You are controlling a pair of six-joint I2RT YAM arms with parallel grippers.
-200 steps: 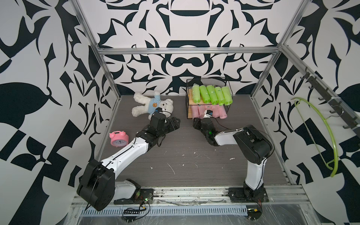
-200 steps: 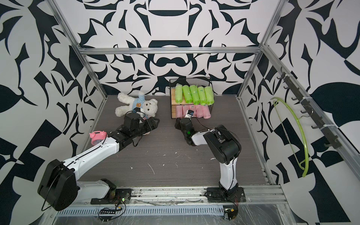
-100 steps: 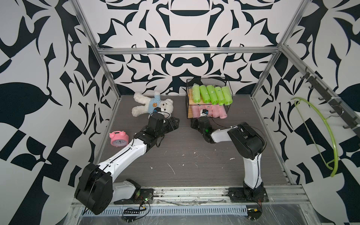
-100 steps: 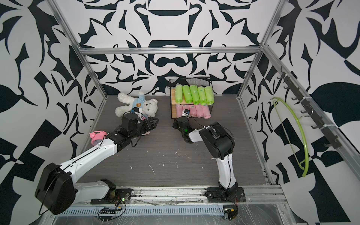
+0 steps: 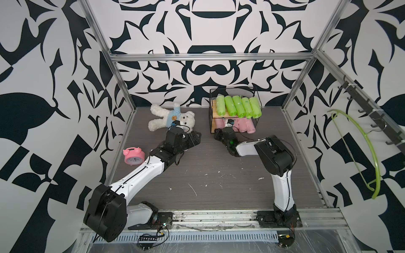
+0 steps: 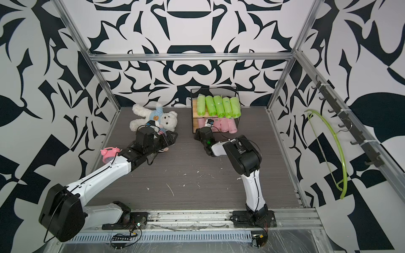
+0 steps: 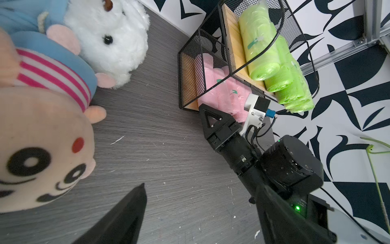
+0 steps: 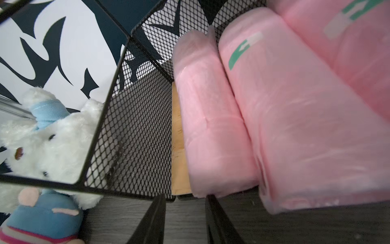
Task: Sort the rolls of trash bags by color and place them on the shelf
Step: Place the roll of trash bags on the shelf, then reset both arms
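Your right claw: narrow, empty, at the black wire-mesh shelf. Soft pink rolls on its bottom tier, 5 lime rolls on its top wooden board. Your left claw: wide.

at the back of the grey table stands the shelf. five green rolls lie side by side on its upper board. pink rolls lie on the lower board, partly hidden by the right arm's wrist. the right gripper sits low at the shelf's front left corner. the left gripper lies just beside a white teddy bear, apart from the shelf. a pink alarm clock stands beside the left arm.
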